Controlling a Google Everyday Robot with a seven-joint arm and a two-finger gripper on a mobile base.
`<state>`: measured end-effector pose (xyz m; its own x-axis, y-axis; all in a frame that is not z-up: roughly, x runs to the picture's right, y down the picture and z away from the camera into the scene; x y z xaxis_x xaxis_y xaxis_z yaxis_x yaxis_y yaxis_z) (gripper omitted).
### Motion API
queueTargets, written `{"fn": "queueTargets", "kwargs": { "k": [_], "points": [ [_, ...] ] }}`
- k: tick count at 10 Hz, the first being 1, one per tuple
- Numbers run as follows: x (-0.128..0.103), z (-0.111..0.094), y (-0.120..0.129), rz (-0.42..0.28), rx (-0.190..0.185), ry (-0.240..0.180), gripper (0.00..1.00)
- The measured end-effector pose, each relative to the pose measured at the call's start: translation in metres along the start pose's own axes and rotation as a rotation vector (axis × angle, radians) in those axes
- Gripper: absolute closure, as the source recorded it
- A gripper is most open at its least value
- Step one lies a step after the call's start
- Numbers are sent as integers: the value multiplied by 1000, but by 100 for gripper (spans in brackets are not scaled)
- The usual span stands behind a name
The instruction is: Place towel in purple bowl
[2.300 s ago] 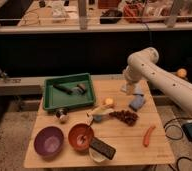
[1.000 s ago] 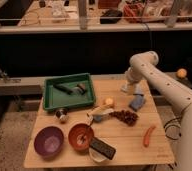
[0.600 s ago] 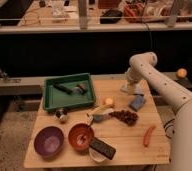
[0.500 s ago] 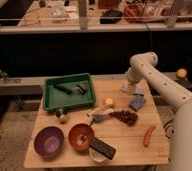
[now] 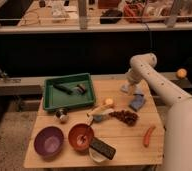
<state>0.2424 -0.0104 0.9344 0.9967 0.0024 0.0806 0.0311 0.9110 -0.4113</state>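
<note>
Nothing is done yet: the towel (image 5: 137,102) lies on the counter (image 5: 129,146), far from the empty purple bowl (image 5: 49,141). The gripper (image 5: 130,89) is right by the towel, and it is open.

view: one camera, raised, looking down across the table (image 5: 126,146) | range: middling, whole top framed | gripper (image 5: 131,90): upper right of centre, most tabletop left and nearer

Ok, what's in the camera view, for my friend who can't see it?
A white robot arm's gripper is right beside a blue towel on a wooden table. The purple bowl sits empty at the front left, next to an orange-red bowl.
</note>
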Motion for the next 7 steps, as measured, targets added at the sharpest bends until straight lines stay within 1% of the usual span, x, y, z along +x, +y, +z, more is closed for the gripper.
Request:
{"fn": "queueTargets", "kwargs": {
  "k": [4, 7],
  "points": [
    [3, 18, -4, -6, -23, -3, 20],
    [12, 27, -6, 2, -40, -2, 20]
  ]
}}
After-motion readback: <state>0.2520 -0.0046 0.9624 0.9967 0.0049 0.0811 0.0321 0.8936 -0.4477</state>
